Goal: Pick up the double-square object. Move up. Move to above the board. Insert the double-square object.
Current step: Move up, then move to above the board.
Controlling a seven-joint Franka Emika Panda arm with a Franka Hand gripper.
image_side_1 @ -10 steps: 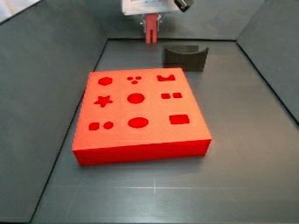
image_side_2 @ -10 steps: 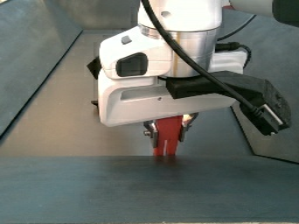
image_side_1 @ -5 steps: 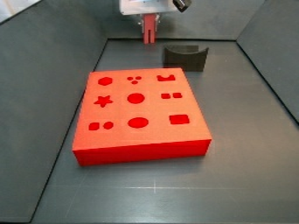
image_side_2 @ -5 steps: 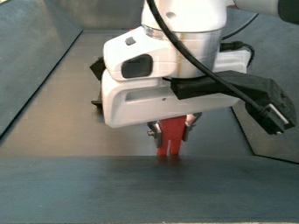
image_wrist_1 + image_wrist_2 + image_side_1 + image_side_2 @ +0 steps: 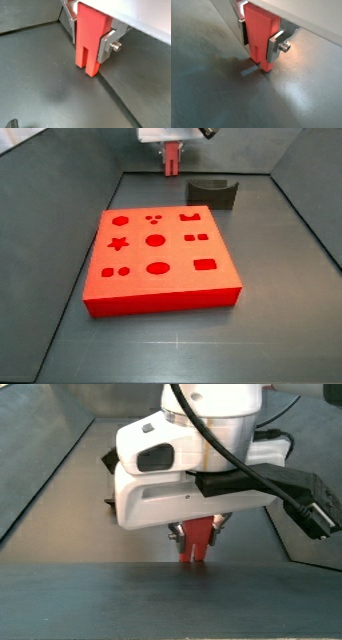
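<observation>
one pincer (image 5: 171, 166) grasps the double-square object (image 5: 171, 160) upright, raised beyond the board's (image 5: 160, 263) far edge.

You're looking at the arm from close in; its white wrist housing (image 5: 181, 479) fills the middle of this side view, with black cables (image 5: 254, 479) looping across it to the right; below the housing the gripper (image 5: 197, 534) hangs with its fingers closed on the double-square object (image 5: 197, 542), which stands upright between them; the peg's lower end is in view in front of the foot of a dark grey wall (image 5: 160, 599) in the foreground, but you can't tell whether it touches the floor.
</observation>
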